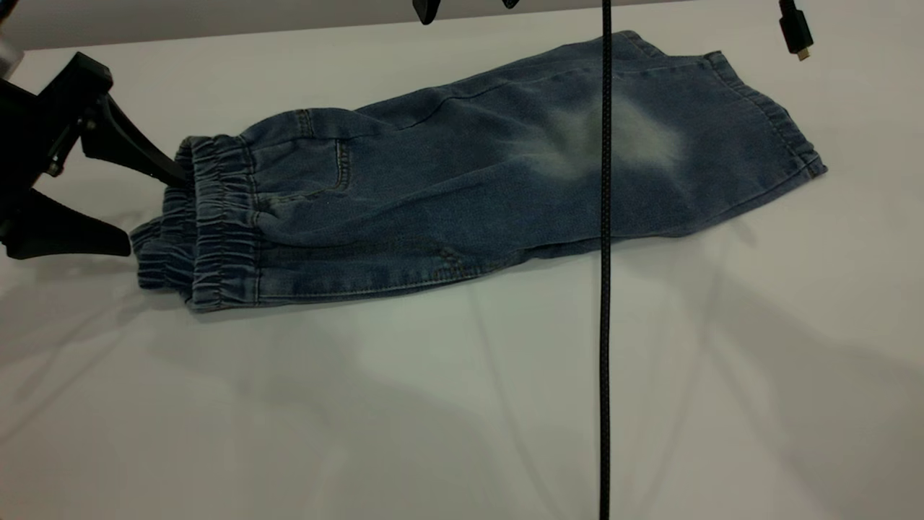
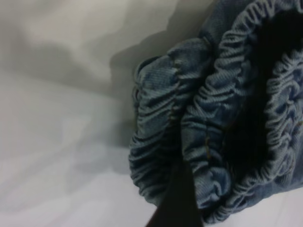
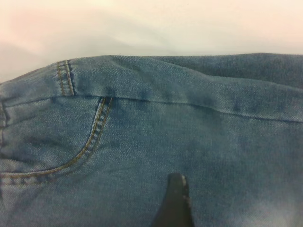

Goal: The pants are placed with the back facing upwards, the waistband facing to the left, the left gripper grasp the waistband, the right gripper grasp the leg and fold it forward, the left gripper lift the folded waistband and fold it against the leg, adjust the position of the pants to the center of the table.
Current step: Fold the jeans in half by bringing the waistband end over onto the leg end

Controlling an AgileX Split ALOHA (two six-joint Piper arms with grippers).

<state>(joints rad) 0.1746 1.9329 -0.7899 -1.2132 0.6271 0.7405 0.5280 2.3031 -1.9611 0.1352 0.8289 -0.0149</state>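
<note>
Pants [image 1: 462, 180] lie flat on the white bench [image 1: 462, 404], folded lengthwise so 1 leg [image 1: 650, 144] with a pale faded patch sits on top. Waistband [image 1: 209, 217] is the pants' end nearest the left gripper; the stitched hem is the opposite end.

Left gripper [image 1: 148, 213] sits right at the waistband, jaws apart: 1 finger tip touches the waistband's far edge, the other finger is just left of its edge, short of the near corner. Left wrist view shows the ruched waistband [image 2: 208, 137] bunched in 2 layers with a dark opening between them, and 1 black finger tip [image 2: 175, 203] against the fabric.

Right gripper: only black tips [image 1: 426, 9] show past the pants' far edge in the exterior view. In its wrist view 1 finger tip [image 3: 174, 201] shows over the denim near a pocket seam [image 3: 94, 137]; cannot tell whether its jaws are apart or together.

A black cable [image 1: 605, 325] hangs in front of the pants, crossing the faded patch.
</note>
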